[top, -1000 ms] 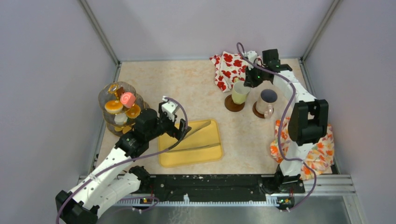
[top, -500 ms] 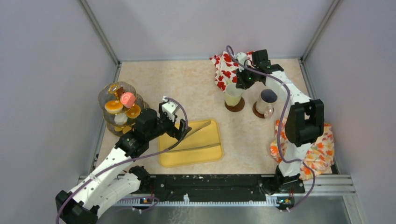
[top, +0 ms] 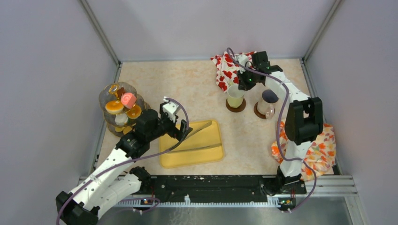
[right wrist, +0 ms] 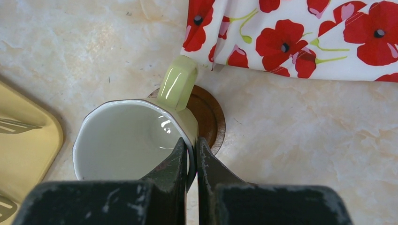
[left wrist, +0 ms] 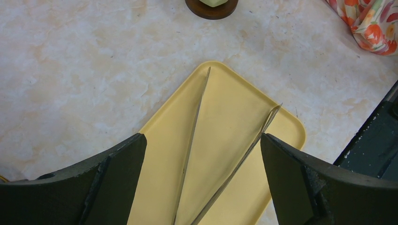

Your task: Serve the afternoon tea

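Right pincer (right wrist: pixel 191 140) edged left, pinching pale-yellow mug (right wrist: pixel 122 136); red-flowered cloth (right wrist: pixel 305 33) adjacent.

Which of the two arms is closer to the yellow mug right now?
Right. The right gripper has its fingers pinching the yellow mug by the rim, one inside and one outside. The left gripper is open over the tray with the tongs, well away.
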You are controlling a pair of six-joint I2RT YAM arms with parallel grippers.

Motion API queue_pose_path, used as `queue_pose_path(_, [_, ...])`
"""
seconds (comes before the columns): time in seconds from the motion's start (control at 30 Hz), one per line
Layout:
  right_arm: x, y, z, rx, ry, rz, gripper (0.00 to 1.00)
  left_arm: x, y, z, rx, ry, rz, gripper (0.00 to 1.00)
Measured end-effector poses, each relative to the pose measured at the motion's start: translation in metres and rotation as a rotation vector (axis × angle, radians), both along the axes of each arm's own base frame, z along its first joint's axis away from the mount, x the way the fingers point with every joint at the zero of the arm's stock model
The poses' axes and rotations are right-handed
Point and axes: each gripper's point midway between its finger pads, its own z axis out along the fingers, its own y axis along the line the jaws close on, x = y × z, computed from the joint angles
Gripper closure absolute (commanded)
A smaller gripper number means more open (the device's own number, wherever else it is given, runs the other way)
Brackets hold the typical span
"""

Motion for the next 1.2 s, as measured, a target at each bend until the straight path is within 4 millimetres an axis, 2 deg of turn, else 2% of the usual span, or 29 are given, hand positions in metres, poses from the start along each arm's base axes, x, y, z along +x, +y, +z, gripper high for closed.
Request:
queue_pose_path(0.27, [-0.001,-0.002,-0.01,-0.01,0.015,-0.006,1.0,0.0,0.0,0.0,0.0,0.0,0.0,0.01])
queue_pose_path(0.57, [0.002,-0.002,-0.012,-0.006,0.006,-0.014,0.88,0.0,0.0,0.0,0.0,0.0,0.0,0.01])
queue_pose_path(0.8, [0.004,-0.006,-0.013,0.0,0.001,-0.024,0.87,0.0,0.0,0.0,0.0,0.0,0.0,0.01])
queue_pose_path(0.97, [0.006,-0.01,-0.015,0.001,0.0,-0.032,0.77,0.0,0.0,0.0,0.0,0.0,0.0,0.01])
queue_pose_path(1.1, [0.005,-0.01,-0.017,0.002,0.0,-0.029,0.75,0.0,0.0,0.0,0.0,0.0,0.0,0.01])
queue_pose_path(1.2, [0.005,-0.01,-0.017,0.003,0.001,-0.03,0.67,0.0,0.0,0.0,0.0,0.0,0.0,0.01])
